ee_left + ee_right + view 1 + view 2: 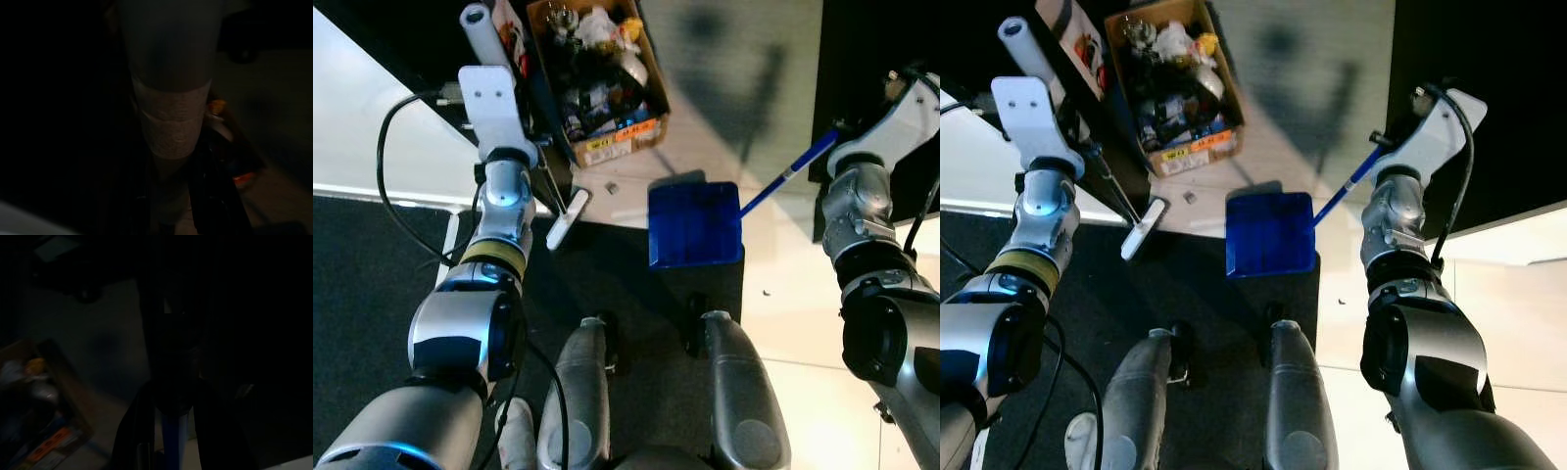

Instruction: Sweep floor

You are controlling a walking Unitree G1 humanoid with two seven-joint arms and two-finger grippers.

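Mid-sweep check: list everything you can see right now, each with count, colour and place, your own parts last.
Dustpan: one, blue, on the floor ahead of the feet, at the edge of the dark mat.
Dustpan handle: one, blue, slanting up toward the right arm.
Broom: one, white head on a thin dark stick, left of the dustpan, below the left arm.
Cardboard box: one, brown, full of mixed clutter, on the pale floor ahead.
Debris bit: one, small, pale, between box and dustpan.
Mat: one, dark, underfoot.
White tube: one, beside the box.
Left arm: silver, holding the broom.
Right arm: silver, at the dustpan handle.
Legs: two, grey, below.
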